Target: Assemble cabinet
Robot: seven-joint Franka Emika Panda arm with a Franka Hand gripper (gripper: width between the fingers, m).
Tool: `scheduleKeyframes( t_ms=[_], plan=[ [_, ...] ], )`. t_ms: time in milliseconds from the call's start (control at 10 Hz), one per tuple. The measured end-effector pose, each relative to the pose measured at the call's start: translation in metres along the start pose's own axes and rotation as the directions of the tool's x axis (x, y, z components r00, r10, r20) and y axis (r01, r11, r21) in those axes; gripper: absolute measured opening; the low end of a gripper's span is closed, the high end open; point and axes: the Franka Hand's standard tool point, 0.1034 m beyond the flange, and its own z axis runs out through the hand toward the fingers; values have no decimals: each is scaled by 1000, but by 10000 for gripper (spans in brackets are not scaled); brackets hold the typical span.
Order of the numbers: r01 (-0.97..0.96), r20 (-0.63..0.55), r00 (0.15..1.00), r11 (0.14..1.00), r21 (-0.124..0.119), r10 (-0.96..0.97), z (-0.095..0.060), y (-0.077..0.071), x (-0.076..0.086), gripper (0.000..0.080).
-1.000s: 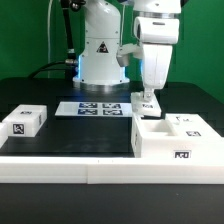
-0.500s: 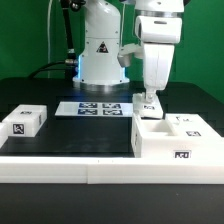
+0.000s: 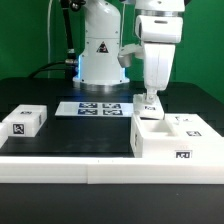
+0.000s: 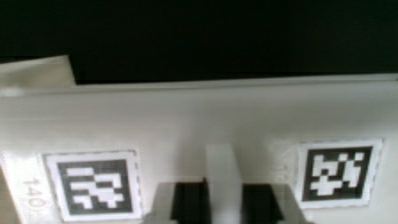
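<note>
One cabinet box (image 3: 165,142), two small blocks (image 3: 27,120) (image 3: 146,104), one marker board (image 3: 100,108)

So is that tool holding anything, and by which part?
Hard to tell: the tool sits at a small white tagged block, fingers straddling its middle between two tags; a grip isn't clear.

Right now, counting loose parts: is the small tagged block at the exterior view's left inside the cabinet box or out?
Out. The small block lies on the table, well apart from the cabinet box.

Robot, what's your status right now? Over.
Gripper low at far edge of box, fingers astride a white part, grip unclear. Block loose at exterior view's left. Nothing blocking.
</note>
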Motion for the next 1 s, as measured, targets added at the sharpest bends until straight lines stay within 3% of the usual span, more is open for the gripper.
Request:
scheduleKeyframes(
  t_ms=[1000],
  plan=[
    [85, 3, 996, 996, 5, -85, 4, 3, -3, 68]
  ],
)
